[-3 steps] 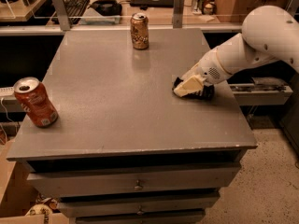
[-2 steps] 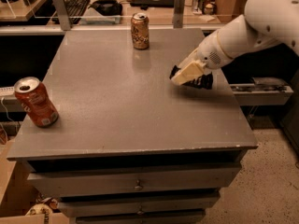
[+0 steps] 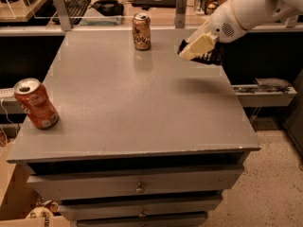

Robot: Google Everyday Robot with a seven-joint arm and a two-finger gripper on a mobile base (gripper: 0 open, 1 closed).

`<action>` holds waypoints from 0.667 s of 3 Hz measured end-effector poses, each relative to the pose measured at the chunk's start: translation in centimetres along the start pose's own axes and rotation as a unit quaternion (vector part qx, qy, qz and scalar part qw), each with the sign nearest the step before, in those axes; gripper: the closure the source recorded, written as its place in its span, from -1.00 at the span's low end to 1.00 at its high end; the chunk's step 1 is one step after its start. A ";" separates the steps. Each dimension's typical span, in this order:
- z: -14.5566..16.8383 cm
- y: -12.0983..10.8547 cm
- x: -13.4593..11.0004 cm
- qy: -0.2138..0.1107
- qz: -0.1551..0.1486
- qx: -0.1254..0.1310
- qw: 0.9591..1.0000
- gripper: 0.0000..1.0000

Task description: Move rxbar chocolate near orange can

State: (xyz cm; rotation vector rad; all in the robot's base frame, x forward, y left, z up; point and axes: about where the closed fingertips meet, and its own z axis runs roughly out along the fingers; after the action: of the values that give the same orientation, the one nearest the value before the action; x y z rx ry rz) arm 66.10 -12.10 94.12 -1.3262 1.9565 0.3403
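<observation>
The orange can, bronze with a silver top, stands upright near the back edge of the grey table. My gripper hangs above the table's back right part, to the right of the can. It is shut on the rxbar chocolate, a flat black wrapper that shows under and behind the pale fingers. The bar is held clear of the table top, and most of it is hidden by the fingers.
A red-orange can with a white label patch stands tilted near the table's left front edge. Behind the table is a desk with a keyboard and other items. A shelf sticks out on the right. Drawers are below.
My gripper has lifted the rxbar chocolate off the table's right side and carried it up and toward the back, closer to the orange can's row.
</observation>
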 end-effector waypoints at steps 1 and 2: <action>0.5 0.0 -0.1 -0.002 0.001 -0.001 1.000 1.00; 2.4 -1.8 -1.8 -0.022 -0.008 0.007 1.000 1.00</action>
State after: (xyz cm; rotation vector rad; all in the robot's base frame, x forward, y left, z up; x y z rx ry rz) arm 69.04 -10.27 94.01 -1.3149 1.9071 0.3457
